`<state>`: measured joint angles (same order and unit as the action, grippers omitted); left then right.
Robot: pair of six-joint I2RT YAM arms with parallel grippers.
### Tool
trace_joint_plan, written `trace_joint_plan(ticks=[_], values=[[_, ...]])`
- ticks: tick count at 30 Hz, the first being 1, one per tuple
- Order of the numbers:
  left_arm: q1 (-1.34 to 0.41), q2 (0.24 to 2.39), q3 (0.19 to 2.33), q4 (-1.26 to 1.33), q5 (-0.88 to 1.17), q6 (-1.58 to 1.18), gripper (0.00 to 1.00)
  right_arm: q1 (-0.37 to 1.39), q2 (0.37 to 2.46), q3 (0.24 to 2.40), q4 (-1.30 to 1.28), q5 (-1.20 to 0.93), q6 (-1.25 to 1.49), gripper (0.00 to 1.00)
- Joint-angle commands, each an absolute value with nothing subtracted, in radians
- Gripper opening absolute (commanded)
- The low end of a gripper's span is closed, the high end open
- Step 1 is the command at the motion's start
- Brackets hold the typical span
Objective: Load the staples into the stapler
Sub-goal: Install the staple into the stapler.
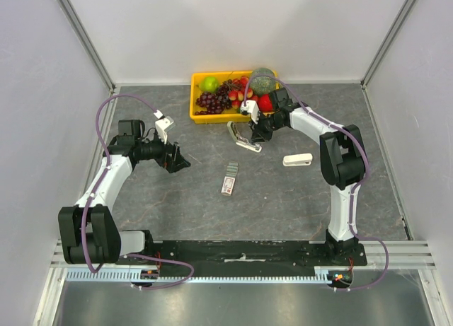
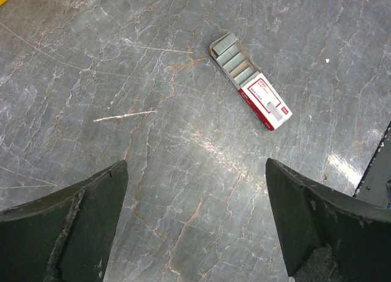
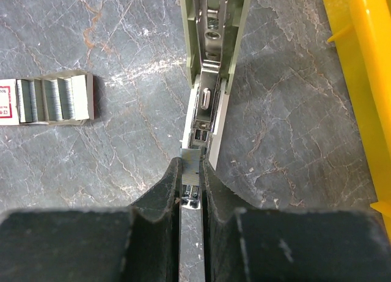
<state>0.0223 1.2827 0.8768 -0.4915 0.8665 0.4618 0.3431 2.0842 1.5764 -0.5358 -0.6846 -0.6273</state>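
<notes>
The staples box (image 1: 228,179), red and white with its tray slid out, lies at mid-table; its silvery strips show in the left wrist view (image 2: 252,81) and the right wrist view (image 3: 52,100). The pale green stapler (image 1: 244,137) stands opened wide, its metal channel bare (image 3: 214,55). My right gripper (image 1: 256,131) is shut on a short strip of staples (image 3: 192,163), held over the near end of the stapler's channel. My left gripper (image 1: 178,161) hovers open and empty (image 2: 195,166) over bare table, left of the box.
A yellow tray (image 1: 205,115) of fruit stands just behind the stapler; its wall is close on the right in the right wrist view (image 3: 360,62). A second, white stapler (image 1: 298,160) lies shut to the right. White walls enclose the table.
</notes>
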Motion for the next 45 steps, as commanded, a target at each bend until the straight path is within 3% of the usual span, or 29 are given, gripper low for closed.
trace_joint_plan(ticks=[1, 21, 31, 45], values=[[0.026, 1.287, 0.873, -0.462, 0.893, 0.472, 1.0, 0.348, 2.08, 1.586, -0.557, -0.721, -0.663, 0.15], [0.026, 1.287, 0.868, -0.459, 0.893, 0.471, 1.0, 0.345, 2.109, 1.609, -0.583, -0.722, -0.692, 0.16], [0.026, 1.289, 0.865, -0.459, 0.893, 0.474, 1.0, 0.325, 2.111, 1.664, -0.65, -0.851, -0.712, 0.16], [0.028, 1.29, 0.865, -0.459, 0.894, 0.472, 1.0, 0.31, 2.14, 1.681, -0.753, -0.857, -0.919, 0.17]])
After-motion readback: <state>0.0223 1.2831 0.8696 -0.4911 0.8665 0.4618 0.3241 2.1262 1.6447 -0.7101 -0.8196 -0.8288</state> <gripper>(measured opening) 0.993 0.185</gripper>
